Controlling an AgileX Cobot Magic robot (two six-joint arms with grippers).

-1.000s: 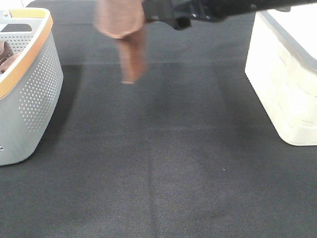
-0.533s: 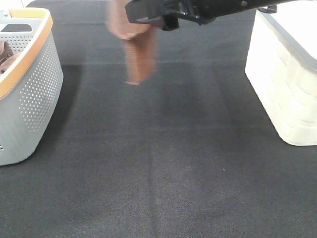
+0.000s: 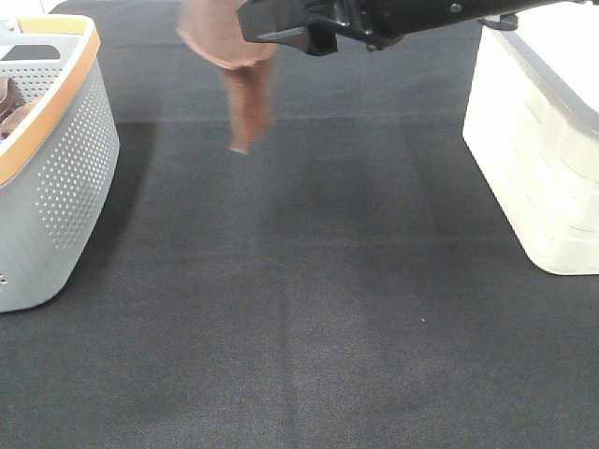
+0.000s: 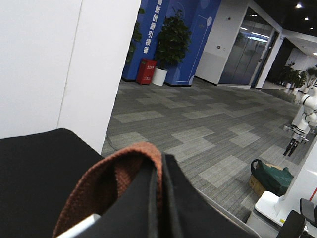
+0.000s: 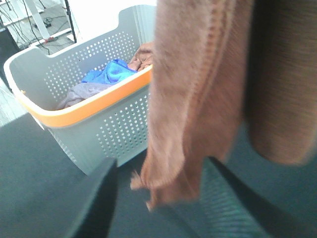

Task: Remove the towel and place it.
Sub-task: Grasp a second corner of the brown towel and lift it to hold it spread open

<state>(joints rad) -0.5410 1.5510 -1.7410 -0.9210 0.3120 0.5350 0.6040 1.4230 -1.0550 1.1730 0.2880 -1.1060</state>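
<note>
The reddish-brown towel (image 3: 241,89) hangs in the air at the far middle of the black table, its upper part cut off by the exterior view's top edge. In the left wrist view a fold of the towel (image 4: 116,176) is pinched between the black fingers of my left gripper (image 4: 159,173), which is shut on it. My right gripper (image 3: 271,21) reaches in from the right at the towel's lower part. In the right wrist view its two fingers stand apart, and the towel (image 5: 198,99) hangs between them, so the right gripper (image 5: 161,171) is open.
A grey perforated basket (image 3: 65,168) with an orange rim stands at the left, holding a blue cloth (image 5: 106,72) and bunched brown cloths (image 3: 9,103). A white bin (image 3: 543,159) stands at the right. Black table cloth (image 3: 309,309) lies between them.
My right gripper has moved left up to the hanging towel, and its fingers have drawn somewhat closer. The towel's tail swung right and back left. The left grip is unchanged.
</note>
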